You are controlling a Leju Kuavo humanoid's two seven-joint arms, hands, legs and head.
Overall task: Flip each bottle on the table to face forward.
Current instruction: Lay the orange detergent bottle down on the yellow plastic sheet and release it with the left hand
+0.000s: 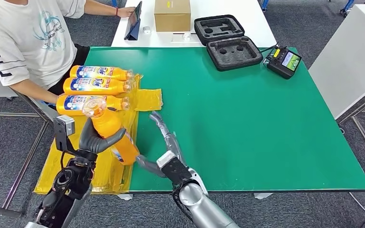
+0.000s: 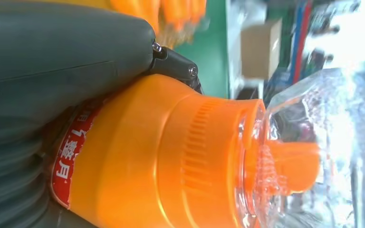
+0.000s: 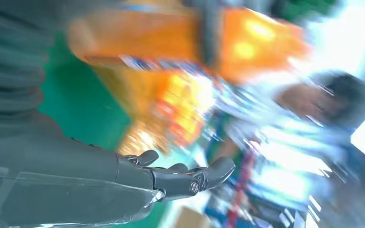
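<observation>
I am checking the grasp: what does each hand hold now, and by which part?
The left hand grips an orange bottle around its body, below the clear cap. The right hand holds nothing, fingers apart.

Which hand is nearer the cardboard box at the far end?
Right, slightly. The right hand reaches open over the green mat, further toward the box. The left hand grips a bottle lower, over the yellow sheet.
</observation>
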